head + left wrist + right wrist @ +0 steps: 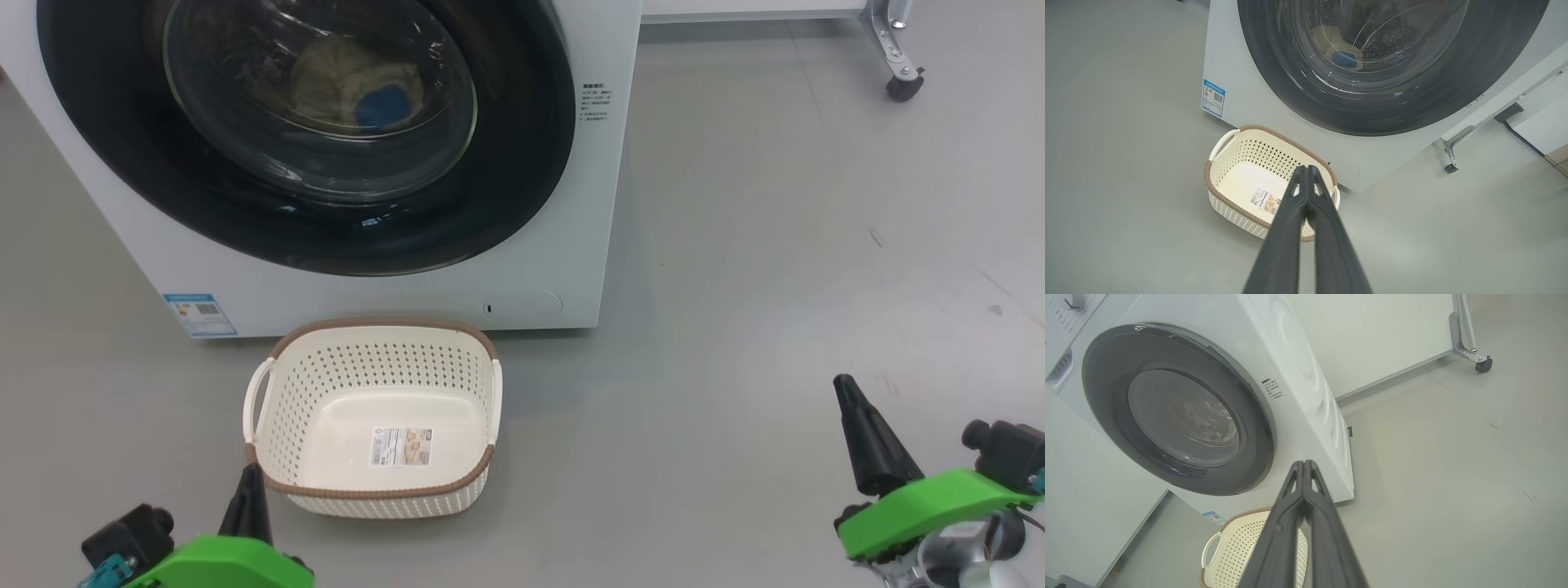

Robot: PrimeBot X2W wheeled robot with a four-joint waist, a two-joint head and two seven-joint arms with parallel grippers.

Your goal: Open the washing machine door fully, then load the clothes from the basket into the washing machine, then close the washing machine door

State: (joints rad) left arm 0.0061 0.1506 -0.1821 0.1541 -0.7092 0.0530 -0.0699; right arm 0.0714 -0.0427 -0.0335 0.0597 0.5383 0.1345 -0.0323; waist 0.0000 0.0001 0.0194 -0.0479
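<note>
Basket (367, 367) beside washer (359, 298) base — wide floor (775, 286) right.

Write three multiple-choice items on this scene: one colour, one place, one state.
1. Colour of the basket rim? A brown, B blue, C black
2. Where are the clothes? A in the basket, B behind the door glass, C draped on the basket rim
3. The door is: A wide open, B shut, C half open

1 A: a brown band runs round the top.
2 B: they show through the glass, and the basket is empty.
3 B: it sits flush on the washer front.
</note>
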